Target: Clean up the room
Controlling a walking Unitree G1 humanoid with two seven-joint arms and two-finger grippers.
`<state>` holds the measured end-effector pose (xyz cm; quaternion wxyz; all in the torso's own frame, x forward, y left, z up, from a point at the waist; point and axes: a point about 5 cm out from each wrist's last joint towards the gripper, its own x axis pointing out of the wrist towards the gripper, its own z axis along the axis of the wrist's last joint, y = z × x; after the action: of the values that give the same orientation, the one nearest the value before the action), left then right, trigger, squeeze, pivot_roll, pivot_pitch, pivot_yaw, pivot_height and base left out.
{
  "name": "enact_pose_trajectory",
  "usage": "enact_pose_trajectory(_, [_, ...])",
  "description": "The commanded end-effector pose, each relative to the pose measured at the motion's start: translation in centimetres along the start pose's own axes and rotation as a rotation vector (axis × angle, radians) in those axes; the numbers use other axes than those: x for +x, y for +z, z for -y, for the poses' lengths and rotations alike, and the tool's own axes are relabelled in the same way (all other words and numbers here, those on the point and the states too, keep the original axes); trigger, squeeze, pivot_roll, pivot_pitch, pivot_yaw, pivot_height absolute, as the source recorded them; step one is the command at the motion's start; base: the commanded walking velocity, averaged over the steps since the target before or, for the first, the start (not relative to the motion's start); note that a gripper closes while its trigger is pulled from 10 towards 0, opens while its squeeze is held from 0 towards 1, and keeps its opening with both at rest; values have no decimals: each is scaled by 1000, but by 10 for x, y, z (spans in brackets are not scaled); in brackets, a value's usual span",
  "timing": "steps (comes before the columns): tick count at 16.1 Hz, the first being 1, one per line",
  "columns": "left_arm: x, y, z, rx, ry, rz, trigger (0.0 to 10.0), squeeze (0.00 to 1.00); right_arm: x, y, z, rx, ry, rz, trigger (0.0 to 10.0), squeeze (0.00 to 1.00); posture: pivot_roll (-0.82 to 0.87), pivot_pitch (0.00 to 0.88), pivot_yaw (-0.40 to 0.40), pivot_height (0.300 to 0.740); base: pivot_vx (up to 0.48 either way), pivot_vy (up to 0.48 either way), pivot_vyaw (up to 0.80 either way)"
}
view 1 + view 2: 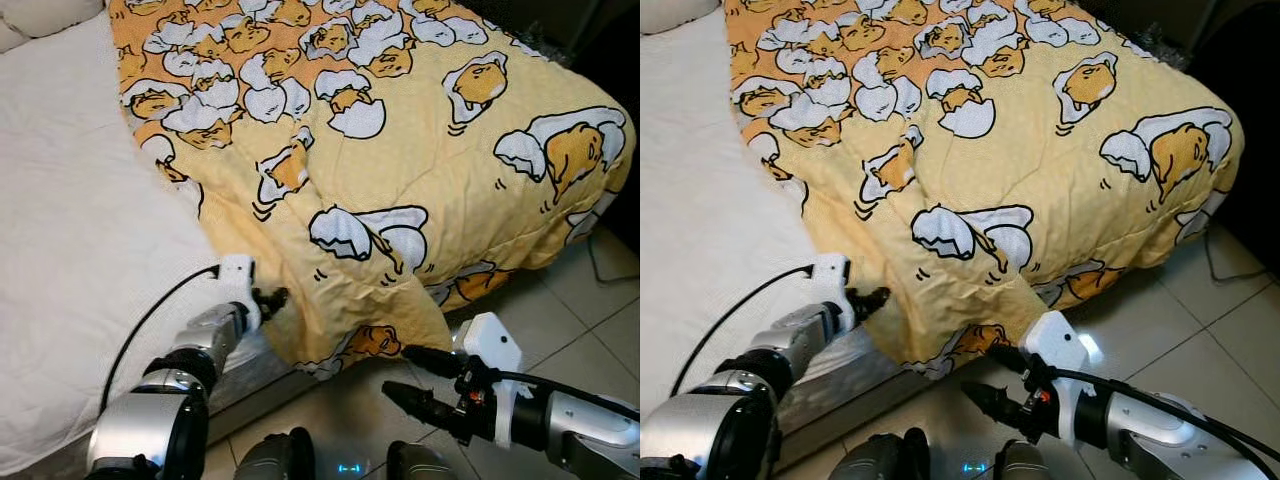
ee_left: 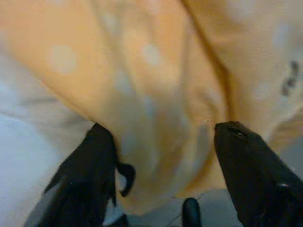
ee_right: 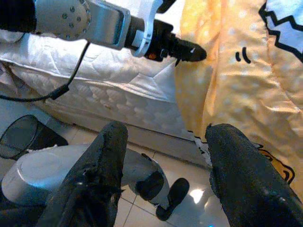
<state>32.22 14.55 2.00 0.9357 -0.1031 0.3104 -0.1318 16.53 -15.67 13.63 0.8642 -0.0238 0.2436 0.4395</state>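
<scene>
A yellow blanket (image 1: pixel 400 140) printed with egg characters covers the right part of the bed and hangs over its corner toward the floor. My left gripper (image 1: pixel 272 298) is at the blanket's hanging edge beside the mattress; in the left wrist view its open fingers (image 2: pixel 246 165) stand either side of a fold of the blanket (image 2: pixel 156 118). My right gripper (image 1: pixel 410 375) hovers open over the floor tiles just below the blanket's lowest corner (image 1: pixel 370 345), not touching it. The right wrist view shows the left gripper (image 3: pixel 189 49) against the blanket (image 3: pixel 236 85).
The white mattress (image 1: pixel 70 230) lies bare on the left, with a pillow (image 1: pixel 40 15) at the far corner. A black mesh bin (image 3: pixel 21 137) stands on the tiled floor (image 1: pixel 590 300) by the bed. A thin cable (image 1: pixel 600 270) trails on the floor at right.
</scene>
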Motion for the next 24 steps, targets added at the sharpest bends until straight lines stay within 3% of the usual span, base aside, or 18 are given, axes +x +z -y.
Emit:
enact_pose_trajectory(1, [-3, -13, -5, -8, 5, -42, 0, 0, -1, 1, -3, 10, 6, 9, 10000, 0, -194, 179, 133, 740, 0, 0, 0])
enact_pose_trajectory(8, [-7, -16, -18, -35, 71, -59, 0, 0, -3, 1, -6, 25, 37, -1, 10000, 0, -192, 174, 130, 740, 0, 0, 0])
enact_pose_trajectory(13, [-7, -16, -16, -44, 65, -61, 0, 0, -3, 1, -8, 27, 59, -4, 10000, 0, -194, 173, 131, 740, 0, 0, 0])
enact_pose_trajectory(19, [-3, -16, -7, -116, 36, -45, 0, 0, -4, 0, -8, 30, 49, -3, 10000, 0, -202, 173, 137, 740, 0, 0, 0])
enact_pose_trajectory(24, [-4, -18, -8, -145, 34, -45, 0, 0, -4, -1, -8, 30, 40, -2, 10000, 0, -201, 165, 142, 740, 0, 0, 0])
